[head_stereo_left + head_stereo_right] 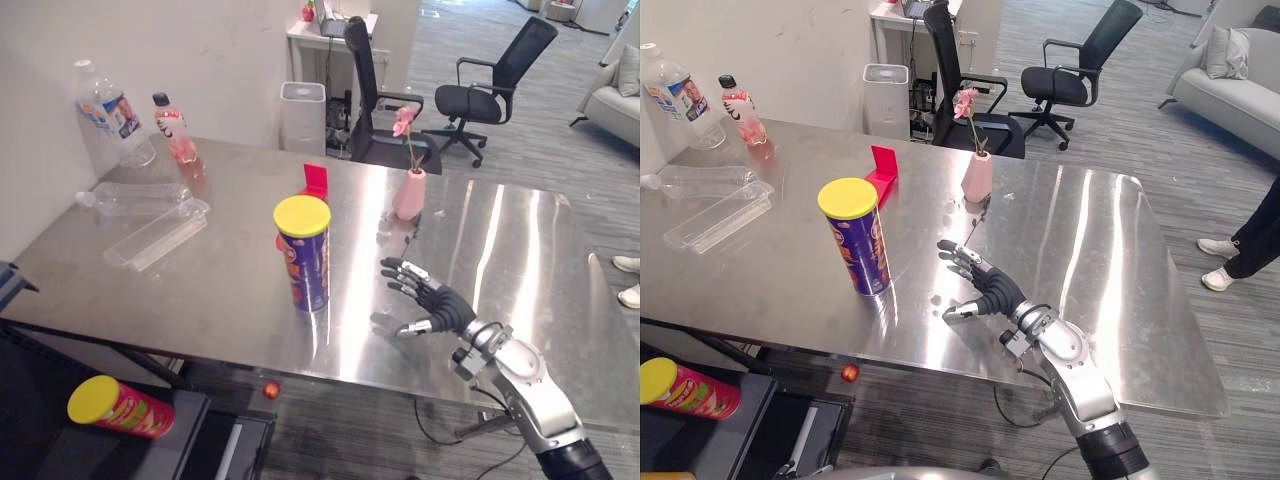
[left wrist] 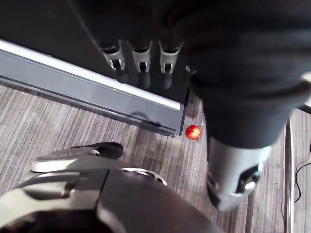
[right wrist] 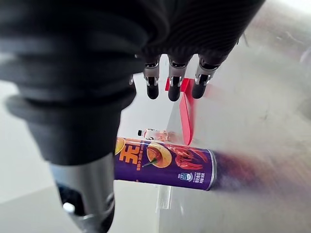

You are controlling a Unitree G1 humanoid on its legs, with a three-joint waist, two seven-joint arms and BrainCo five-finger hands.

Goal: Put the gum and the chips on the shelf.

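A purple chips can (image 1: 303, 255) with a yellow lid stands upright near the middle of the steel table (image 1: 200, 300). Behind it, a small red gum box (image 1: 316, 182) sits with its flap up. My right hand (image 1: 440, 305) hovers open just over the table to the right of the can, fingers spread toward it and holding nothing. In the right wrist view the can (image 3: 165, 167) and the gum box (image 3: 185, 114) lie past the straight fingers (image 3: 175, 85). A red chips can (image 1: 120, 407) lies on the dark shelf (image 1: 60, 455) at the lower left. My left hand (image 2: 141, 58) hangs open beside the shelf.
Two bottles (image 1: 110, 115), a lying clear bottle and a clear plastic tray (image 1: 155, 235) occupy the table's back left. A pink vase (image 1: 409, 190) with a flower stands behind my right hand. A red ball (image 1: 270, 389) lies on the floor. Office chairs and a person's shoes (image 1: 628, 280) are beyond.
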